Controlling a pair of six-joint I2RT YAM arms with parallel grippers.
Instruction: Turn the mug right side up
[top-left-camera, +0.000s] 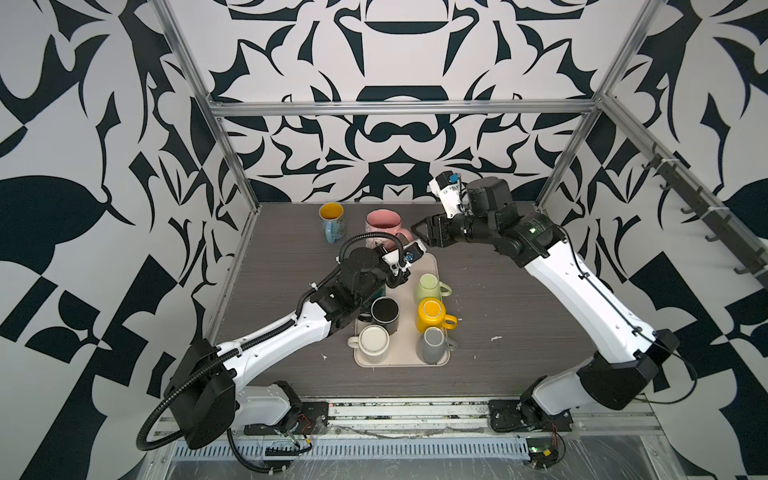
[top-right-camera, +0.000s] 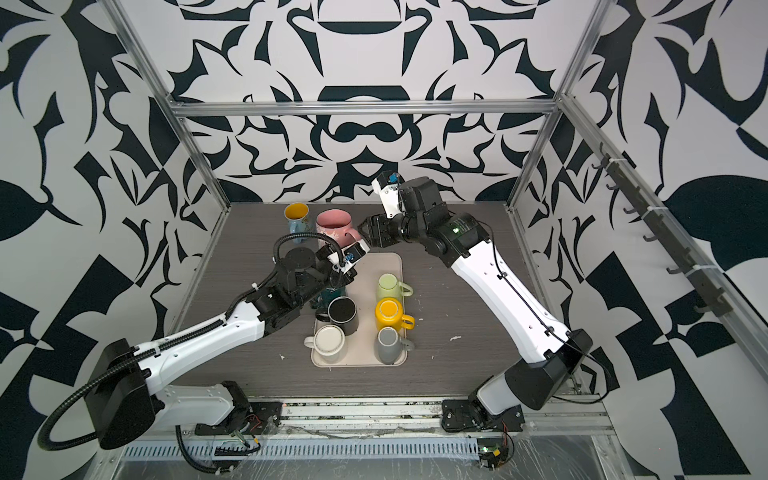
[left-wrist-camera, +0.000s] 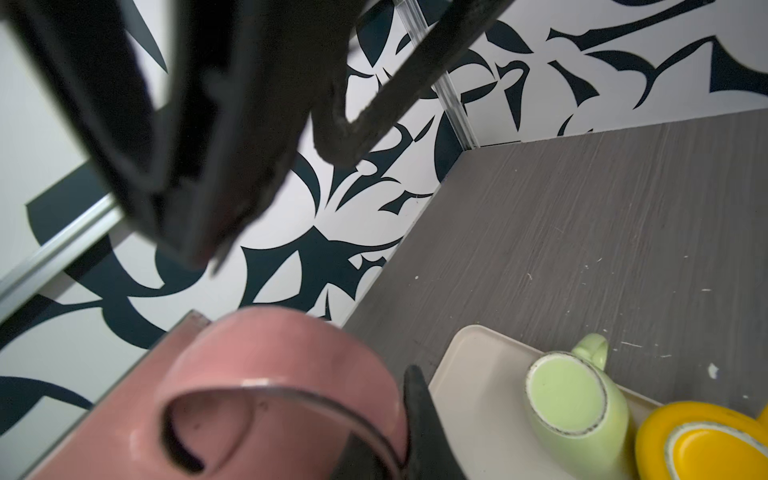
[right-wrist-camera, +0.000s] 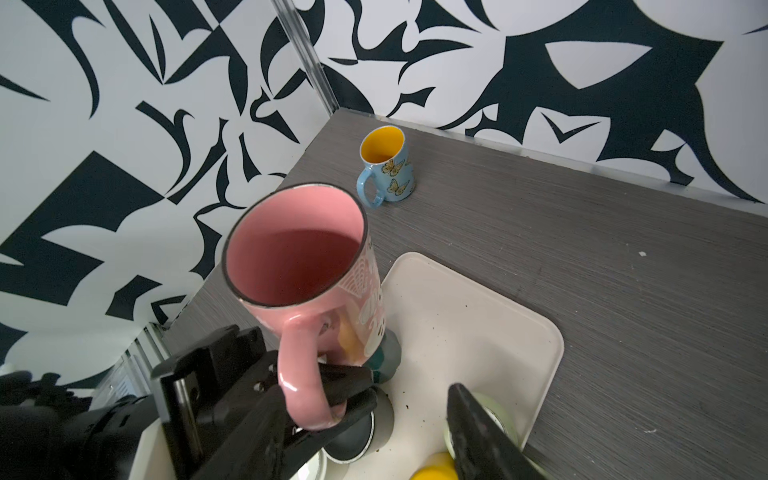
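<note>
The pink mug (top-left-camera: 381, 224) (top-right-camera: 332, 224) (right-wrist-camera: 299, 266) is upright with its mouth up, at the far left corner of the tray. My left gripper (top-left-camera: 388, 249) (right-wrist-camera: 353, 392) is shut on its handle (right-wrist-camera: 299, 374), with one finger through the loop. In the left wrist view the mug (left-wrist-camera: 270, 374) fills the foreground beside one finger (left-wrist-camera: 419, 407). My right gripper (top-left-camera: 419, 230) (top-right-camera: 365, 230) (right-wrist-camera: 411, 399) is open just right of the handle, with nothing between its fingers. The mug's base is hidden.
A beige tray (top-left-camera: 428, 262) (right-wrist-camera: 478, 316) holds several mugs: light green (top-left-camera: 428, 286), yellow (top-left-camera: 430, 313), grey (top-left-camera: 432, 345), black (top-left-camera: 384, 311), white (top-left-camera: 372, 338). A teal mug (top-right-camera: 332, 293) sits under my left arm. A blue butterfly mug (top-left-camera: 331, 222) stands at the back.
</note>
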